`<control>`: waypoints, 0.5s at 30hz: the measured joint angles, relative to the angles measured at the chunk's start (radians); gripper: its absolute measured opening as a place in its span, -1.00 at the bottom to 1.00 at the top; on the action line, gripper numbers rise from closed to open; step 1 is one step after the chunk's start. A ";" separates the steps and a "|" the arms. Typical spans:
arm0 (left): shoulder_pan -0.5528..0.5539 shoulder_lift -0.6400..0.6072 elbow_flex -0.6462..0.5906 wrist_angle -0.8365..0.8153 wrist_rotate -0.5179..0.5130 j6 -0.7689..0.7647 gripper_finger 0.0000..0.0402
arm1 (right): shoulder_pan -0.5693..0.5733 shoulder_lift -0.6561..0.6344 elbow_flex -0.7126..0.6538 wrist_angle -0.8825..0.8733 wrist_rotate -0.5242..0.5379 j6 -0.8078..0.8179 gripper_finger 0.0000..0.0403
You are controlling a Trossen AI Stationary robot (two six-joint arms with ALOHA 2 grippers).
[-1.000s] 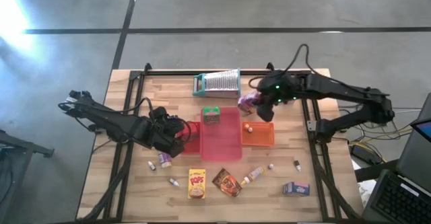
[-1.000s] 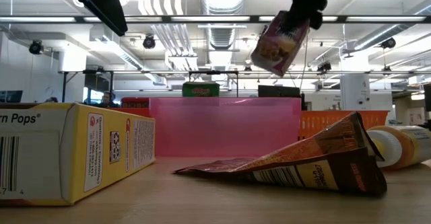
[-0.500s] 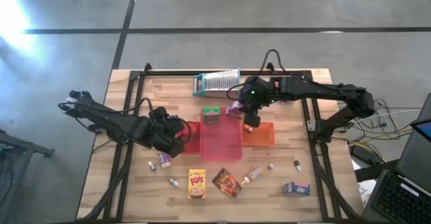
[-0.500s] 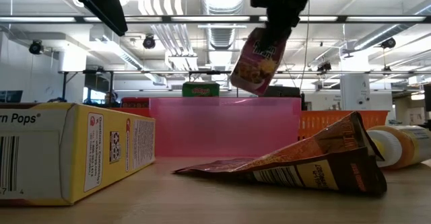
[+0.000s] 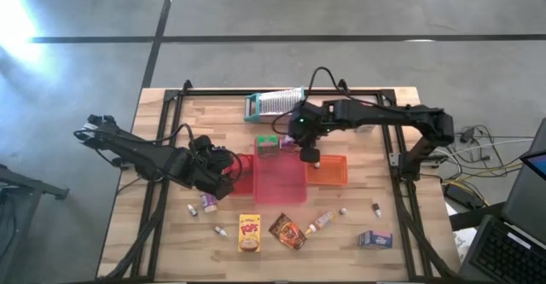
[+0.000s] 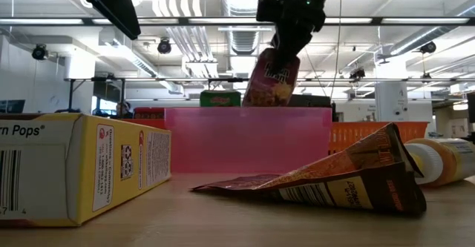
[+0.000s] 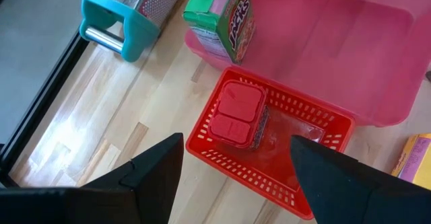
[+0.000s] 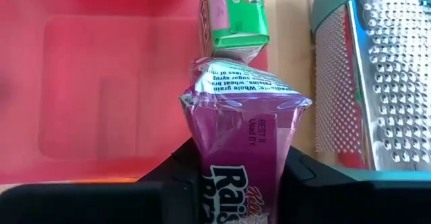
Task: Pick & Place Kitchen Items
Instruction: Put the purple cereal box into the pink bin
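Note:
My right gripper [image 8: 244, 178] is shut on a purple cereal box [image 6: 272, 78], which hangs over the far end of the pink tray [image 5: 280, 190]. A green box [image 8: 232, 15] stands just left of it at that far end. My left gripper [image 7: 236, 183] hovers open above the red basket [image 7: 296, 177], touching nothing. A red box [image 7: 236, 109] lies inside that basket. Near the table's front edge lie a yellow box [image 5: 249, 233], a brown packet [image 5: 287, 231], a small bottle [image 5: 322, 223] and a blue box [image 5: 374, 240]. My right gripper pinches the purple box between its two fingers [image 8: 180, 171], one on each side face near the box's upper end [image 6: 286, 54]. The fingers slant down from the table's far right. The box hangs below them, slightly tilted, clear of the tray.
A silver grater with a teal frame [image 5: 275, 103] lies at the far edge behind the green box. An orange tray [image 5: 331, 173] sits right of the pink tray. Small bottles lie near the front left. Black rails [image 5: 162, 147] run along both table sides.
My right gripper has carried the purple box toward the table's left and down, rolling as it went. The box was tilted up by the grater; it now hangs nearly upright, low over the pink tray's far end beside the green box.

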 joint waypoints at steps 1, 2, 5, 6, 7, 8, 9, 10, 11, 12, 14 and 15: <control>0.000 0.000 0.000 0.000 0.000 0.000 0.38 | -0.001 0.007 0.003 0.003 0.001 -0.003 -0.50; 0.000 0.000 0.000 0.000 0.000 0.000 0.38 | -0.001 0.014 0.004 0.003 0.003 -0.004 -0.48; 0.000 0.000 0.000 0.000 0.000 0.000 0.38 | 0.000 0.033 0.004 -0.007 0.034 -0.010 -0.46; 0.000 0.000 0.000 0.000 0.000 0.000 0.38 | -0.001 0.040 0.004 -0.013 0.044 -0.012 -0.46; 0.000 0.000 0.000 0.000 0.000 0.000 0.38 | -0.001 0.047 0.004 -0.015 0.053 -0.015 -0.47; 0.000 0.000 0.000 0.000 0.000 0.000 0.38 | -0.001 0.051 0.003 -0.014 0.058 -0.017 -0.48; 0.000 0.000 0.000 0.000 0.000 0.000 0.38 | -0.001 0.056 0.003 -0.015 0.059 -0.018 -0.50; 0.000 0.000 0.000 0.000 0.000 0.000 0.38 | -0.001 0.062 0.003 -0.012 0.059 -0.021 -0.51; 0.000 0.000 0.000 0.000 0.000 0.000 0.38 | -0.001 0.066 0.003 -0.007 0.060 -0.022 -0.53; 0.000 0.000 0.000 0.000 0.000 0.000 0.38 | -0.002 0.068 0.002 -0.007 0.061 -0.022 -0.54; 0.000 0.000 0.000 0.000 0.000 0.000 0.38 | -0.002 0.073 -0.002 -0.005 0.062 -0.022 -0.55; 0.000 0.000 0.000 0.000 0.000 0.000 0.38 | -0.003 0.076 -0.002 0.006 0.062 -0.022 -0.55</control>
